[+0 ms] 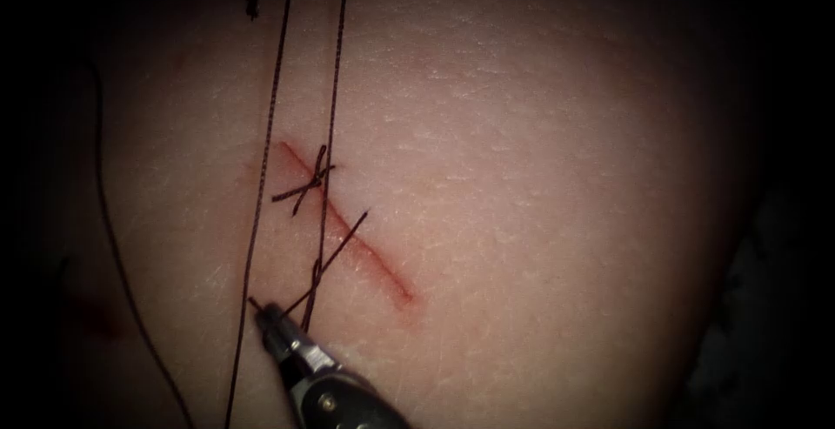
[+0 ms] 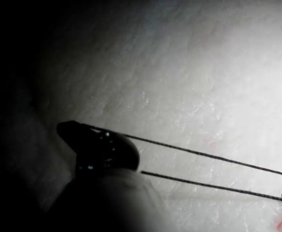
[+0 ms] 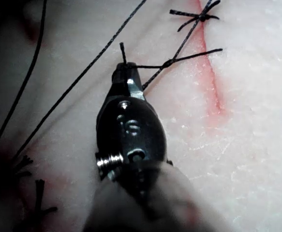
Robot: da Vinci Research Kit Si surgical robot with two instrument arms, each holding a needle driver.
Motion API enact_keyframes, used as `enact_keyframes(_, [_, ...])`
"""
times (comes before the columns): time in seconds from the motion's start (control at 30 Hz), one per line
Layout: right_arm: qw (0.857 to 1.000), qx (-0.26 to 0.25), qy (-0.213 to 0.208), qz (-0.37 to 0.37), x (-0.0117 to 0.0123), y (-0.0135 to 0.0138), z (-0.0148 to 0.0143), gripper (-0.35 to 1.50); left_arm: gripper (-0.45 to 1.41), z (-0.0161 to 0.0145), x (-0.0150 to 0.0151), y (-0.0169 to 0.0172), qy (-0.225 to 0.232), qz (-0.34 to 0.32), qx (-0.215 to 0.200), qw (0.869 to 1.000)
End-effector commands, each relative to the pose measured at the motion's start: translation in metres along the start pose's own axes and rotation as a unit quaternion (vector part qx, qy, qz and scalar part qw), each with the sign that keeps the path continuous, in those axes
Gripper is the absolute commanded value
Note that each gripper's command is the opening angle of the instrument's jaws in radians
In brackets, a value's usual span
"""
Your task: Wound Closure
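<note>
the pale pink slab of pork tissue (image 1: 539, 133) carries a slanting red cut (image 1: 348, 229) with one tied stitch at its 11 o'clock end. the right arm's steel tool (image 1: 261, 309), at the cut's 7 o'clock, is clamped on a short dark thread (image 1: 326, 220) tail. the left arm's dark tool (image 2: 70, 129) holds two taut strands. i'd keep tension even and low. no needle that i can spot

1. A short dark scrap of cut thread (image 1: 252, 3) lies on the tissue (image 1: 539, 133) near the endoscope view's upper edge, on the left.
2. A faint red smear (image 1: 103, 318) sits in the shadow at the far left, lower down.
3. In the right wrist view, frayed cut ends (image 3: 37, 198) lie on a red-stained patch (image 3: 58, 169).
</note>
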Motion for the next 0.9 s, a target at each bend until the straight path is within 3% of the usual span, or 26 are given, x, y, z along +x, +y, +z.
enact_keyframes(0.03, [1.0, 0.004, -0.002, 0.002, -0.0004, -0.0011, 0.0003, -0.35, -0.45, 0.0006, -0.0002, 0.0004, 0.002, -0.004, 0.002, 1.0])
enact_keyframes(0.5, [1.0, 0.01, -0.001, 0.002, -0.0002, -0.0021, -0.0014, -0.35, -0.45, 0.0013, 0.0001, -0.0034, 0.033, -0.091, 0.025, 0.995])
enact_keyframes(0.9, [1.0, 0.014, 0.0, 0.0, 0.0006, -0.0027, -0.0016, -0.35, -0.45, 0.0042, 0.0012, -0.0046, 0.044, -0.141, 0.041, 0.988])
